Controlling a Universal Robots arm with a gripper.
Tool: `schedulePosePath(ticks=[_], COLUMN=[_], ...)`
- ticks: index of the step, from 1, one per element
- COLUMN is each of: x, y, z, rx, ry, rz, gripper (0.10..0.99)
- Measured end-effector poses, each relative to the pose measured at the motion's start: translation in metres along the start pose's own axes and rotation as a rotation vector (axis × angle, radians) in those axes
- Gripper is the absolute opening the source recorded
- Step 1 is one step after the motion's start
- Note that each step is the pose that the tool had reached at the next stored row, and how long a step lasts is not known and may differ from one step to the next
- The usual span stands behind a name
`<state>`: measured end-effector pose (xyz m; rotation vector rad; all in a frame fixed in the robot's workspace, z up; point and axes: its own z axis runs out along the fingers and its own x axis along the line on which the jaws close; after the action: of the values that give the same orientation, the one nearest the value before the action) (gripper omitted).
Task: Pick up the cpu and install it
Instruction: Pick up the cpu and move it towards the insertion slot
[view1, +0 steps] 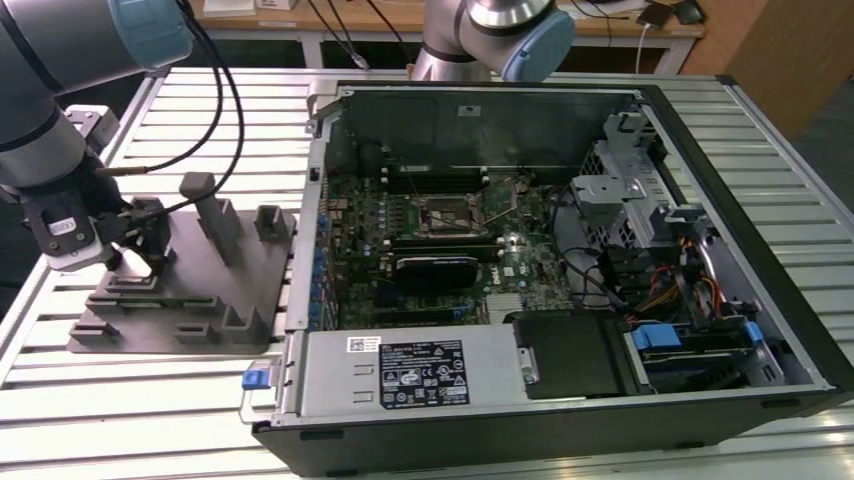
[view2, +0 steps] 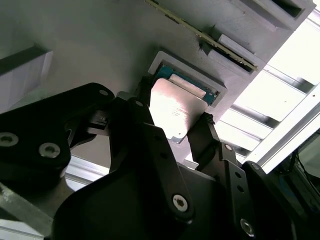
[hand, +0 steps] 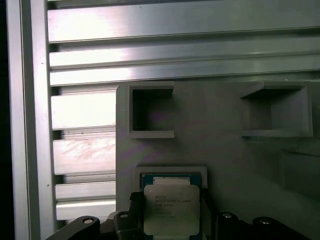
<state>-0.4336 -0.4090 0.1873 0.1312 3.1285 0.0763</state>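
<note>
Cpu (hand: 171, 207) at the fixture block (hand: 225, 150) pocket.

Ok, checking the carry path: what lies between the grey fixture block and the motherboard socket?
In the exterior view, the open case's upright side wall stands between the fixture block and the socket, followed by a stretch of motherboard.

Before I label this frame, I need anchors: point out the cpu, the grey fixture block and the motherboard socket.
cpu (hand: 171, 207): first wrist view, middle of its silver top.
grey fixture block (hand: 210, 107): first wrist view, bare flat face between two pockets.
motherboard socket (view1: 447, 212): exterior view, centre of the socket.
</note>
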Motion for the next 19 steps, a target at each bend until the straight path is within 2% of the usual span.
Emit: schedulePosePath(ticks=[19], x=[-0.0002], y=[0.0015], z=[-0.0301], rx=[0.000], ry=[-0.0004], rz=[-0.006], gripper=[0.541])
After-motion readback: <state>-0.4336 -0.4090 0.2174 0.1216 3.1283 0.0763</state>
